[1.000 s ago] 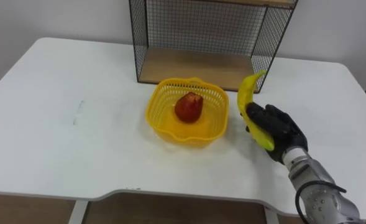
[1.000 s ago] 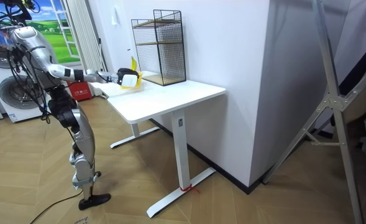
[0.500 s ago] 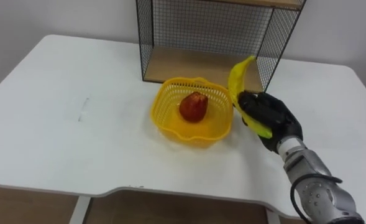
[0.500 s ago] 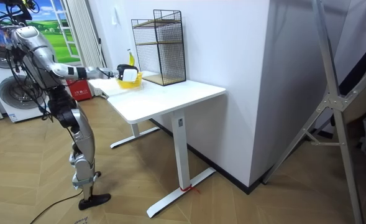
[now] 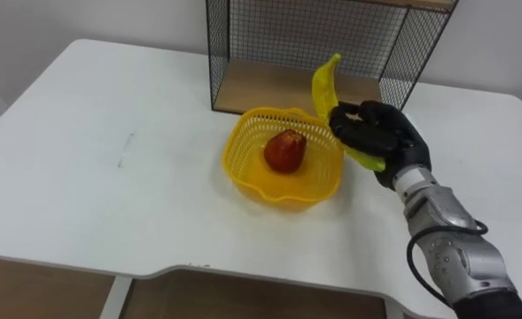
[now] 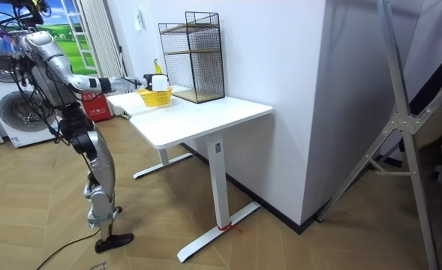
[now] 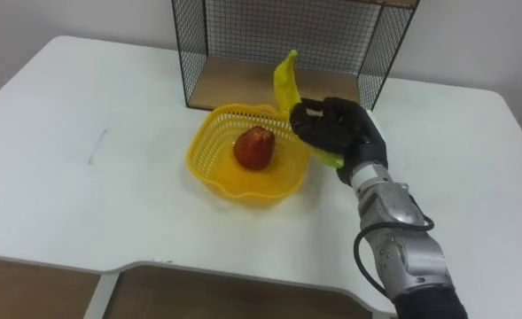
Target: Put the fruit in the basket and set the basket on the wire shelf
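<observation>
One fruit in, one in hand. The red fruit [image 5: 284,151] lies at the middle of the basket [image 5: 243,173], a yellow plastic mesh one with a wavy rim that stands on the white table [image 5: 92,195].

The banana [image 5: 323,84] is in the right hand [image 5: 377,133]. The dark fingers are curled round its lower half and clamp it. Its upper end sticks up out of the fist and leans a little to the left, seen against the lower opening of the shelf [image 5: 269,89]. A short yellow-green piece of its lower end shows under the hand on the right side.

The hand and banana are clear of the tabletop, at the basket's right rear rim, and overlap that rim in both eye views. I cannot tell whether the banana touches the rim. No part of it reaches the red fruit.

The shelf is black wire mesh with a wooden bottom board. It stands at the far edge of the table, directly behind the basket. The basket's back rim is just in front of the board, and I cannot tell whether they touch. The basket is on the table, not on the shelf.

Room view: the robot stands upright at the table's end on the room view's left, with its right arm stretched level over the tabletop toward the basket. A washing machine [image 6: 10,105] stands behind it.
</observation>
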{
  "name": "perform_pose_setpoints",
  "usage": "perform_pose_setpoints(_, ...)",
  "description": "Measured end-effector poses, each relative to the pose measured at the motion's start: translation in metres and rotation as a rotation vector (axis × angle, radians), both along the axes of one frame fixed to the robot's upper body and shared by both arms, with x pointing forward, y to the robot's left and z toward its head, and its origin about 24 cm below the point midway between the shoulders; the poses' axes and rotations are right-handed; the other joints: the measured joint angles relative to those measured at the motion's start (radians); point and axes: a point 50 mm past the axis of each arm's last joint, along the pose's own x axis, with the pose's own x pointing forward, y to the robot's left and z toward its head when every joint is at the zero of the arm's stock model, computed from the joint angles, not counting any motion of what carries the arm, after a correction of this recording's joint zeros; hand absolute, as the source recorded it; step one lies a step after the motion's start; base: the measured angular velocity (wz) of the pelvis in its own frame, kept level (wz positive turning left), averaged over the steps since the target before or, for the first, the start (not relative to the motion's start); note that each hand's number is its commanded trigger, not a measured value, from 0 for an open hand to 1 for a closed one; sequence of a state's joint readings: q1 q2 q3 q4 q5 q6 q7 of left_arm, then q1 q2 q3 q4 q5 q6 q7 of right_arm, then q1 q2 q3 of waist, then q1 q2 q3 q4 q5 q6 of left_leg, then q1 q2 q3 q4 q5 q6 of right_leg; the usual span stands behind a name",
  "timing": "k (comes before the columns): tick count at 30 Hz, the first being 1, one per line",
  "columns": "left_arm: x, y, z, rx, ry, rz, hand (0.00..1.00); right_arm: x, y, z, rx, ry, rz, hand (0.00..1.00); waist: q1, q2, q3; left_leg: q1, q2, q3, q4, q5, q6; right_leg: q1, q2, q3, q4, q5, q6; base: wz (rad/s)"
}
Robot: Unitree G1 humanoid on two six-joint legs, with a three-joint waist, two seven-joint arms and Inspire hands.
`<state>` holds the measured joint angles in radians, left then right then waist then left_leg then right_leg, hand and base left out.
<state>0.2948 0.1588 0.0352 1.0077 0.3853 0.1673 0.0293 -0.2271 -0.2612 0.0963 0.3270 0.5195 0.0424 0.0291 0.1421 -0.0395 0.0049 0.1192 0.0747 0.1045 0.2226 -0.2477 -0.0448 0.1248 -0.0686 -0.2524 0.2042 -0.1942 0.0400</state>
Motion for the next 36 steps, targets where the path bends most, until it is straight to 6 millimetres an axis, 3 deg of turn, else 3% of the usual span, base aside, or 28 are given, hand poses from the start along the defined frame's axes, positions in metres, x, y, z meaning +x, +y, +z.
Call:
perform_pose_setpoints(8,0.000,0.000,0.000,-0.002,0.002,-0.002,0.00,0.010,0.001,0.013,-0.144,-0.048,-0.009,1.00,-0.004,-0.013,-0.0036,-0.003,0.000,-0.007,0.013,0.000,0.000,-0.001,-0.002,-0.001,0.015,0.000,0.000,0.01)
perform_pose_setpoints(15,-0.001,-0.001,-0.001,-0.002,0.022,-0.019,0.00,0.011,0.001,0.014,-0.217,-0.056,-0.007,1.00,0.000,-0.032,0.0025,-0.004,-0.001,-0.013,0.016,0.000,0.001,0.007,-0.004,-0.005,0.016,0.000,0.000,0.02)
perform_pose_setpoints(36,0.005,0.000,-0.002,0.001,0.027,-0.043,0.00,0.010,0.004,0.006,-0.279,-0.028,0.013,1.00,0.001,-0.031,0.0038,-0.013,-0.002,-0.025,0.016,0.001,0.001,0.003,-0.004,-0.016,0.014,0.000,0.000,0.01)
